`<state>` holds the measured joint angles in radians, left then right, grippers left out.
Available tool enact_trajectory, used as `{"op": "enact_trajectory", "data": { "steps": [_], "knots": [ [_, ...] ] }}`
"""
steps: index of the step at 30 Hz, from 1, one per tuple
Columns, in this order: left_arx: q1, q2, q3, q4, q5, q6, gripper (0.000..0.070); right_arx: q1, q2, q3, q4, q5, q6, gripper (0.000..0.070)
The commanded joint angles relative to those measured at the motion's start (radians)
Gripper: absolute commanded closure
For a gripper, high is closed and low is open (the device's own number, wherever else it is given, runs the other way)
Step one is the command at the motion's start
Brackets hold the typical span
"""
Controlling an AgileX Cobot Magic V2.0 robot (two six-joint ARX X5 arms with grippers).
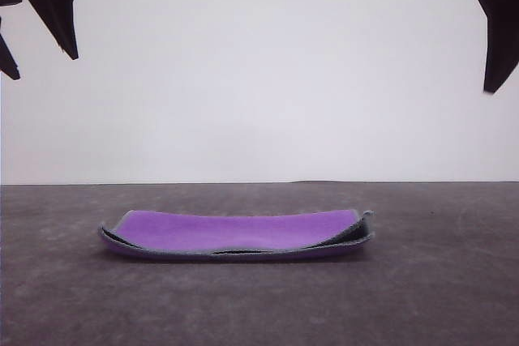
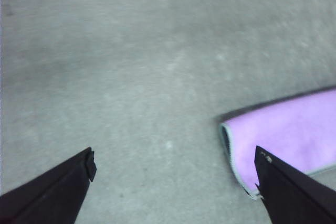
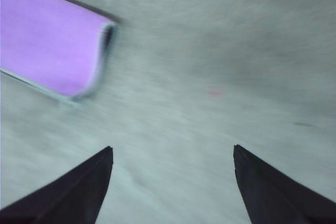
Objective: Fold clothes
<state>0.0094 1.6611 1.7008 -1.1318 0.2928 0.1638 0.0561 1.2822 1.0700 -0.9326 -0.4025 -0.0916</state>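
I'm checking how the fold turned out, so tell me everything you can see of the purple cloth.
The cloth lies folded double on the dark grey table, purple face outward, with the dark grey face showing only inside the gaps at its ends. A light grey stitched edge runs round it. It looks thick and soft; the layers gape slightly, and the right corner curls up. It sits near the table's middle, long side across the front view. Only the table touches it; the left tool and the right tool are open and held clear above.

We are holding our left gripper (image 2: 173,169) and right gripper (image 3: 172,153) high above the table (image 1: 454,281), jaws spread wide.
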Motion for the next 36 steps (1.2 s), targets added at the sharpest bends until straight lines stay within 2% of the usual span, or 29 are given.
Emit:
{"op": "enact_trajectory", "data": {
  "steps": [1,4,7,17,27,31,32,35,36],
  "knots": [
    [0.005,0.013,0.025,0.000,0.005,-0.008,0.0105,0.007,0.011,-0.099,0.142,-0.151,0.090,0.0240],
    [0.012,0.013,0.025,0.004,0.012,-0.008,0.0105,0.015,0.031,-0.239,0.359,-0.341,0.187,0.0240],
    [0.014,0.013,0.025,0.005,0.035,-0.008,0.0105,0.048,0.085,-0.326,0.552,-0.396,0.289,0.0240],
    [0.014,0.013,0.025,0.013,0.083,-0.008,0.0105,0.124,0.307,-0.339,0.875,-0.413,0.484,0.0240],
    [0.014,0.013,0.025,0.013,0.098,-0.009,0.0105,0.195,0.419,-0.335,1.054,-0.409,0.617,0.0241],
    [0.014,0.013,0.025,0.013,0.102,-0.008,0.0105,0.217,0.445,-0.335,1.087,-0.409,0.656,0.0246],
    [0.014,0.013,0.025,0.013,0.102,-0.009,0.0105,0.222,0.445,-0.334,1.092,-0.411,0.657,0.0283],
    [0.014,0.013,0.025,0.013,0.102,-0.008,0.0105,0.235,0.445,-0.331,1.094,-0.420,0.657,0.0552],
    [0.014,0.013,0.025,0.013,0.102,-0.008,0.0105,0.236,0.445,-0.330,1.094,-0.425,0.657,0.0602]
  ]
}}
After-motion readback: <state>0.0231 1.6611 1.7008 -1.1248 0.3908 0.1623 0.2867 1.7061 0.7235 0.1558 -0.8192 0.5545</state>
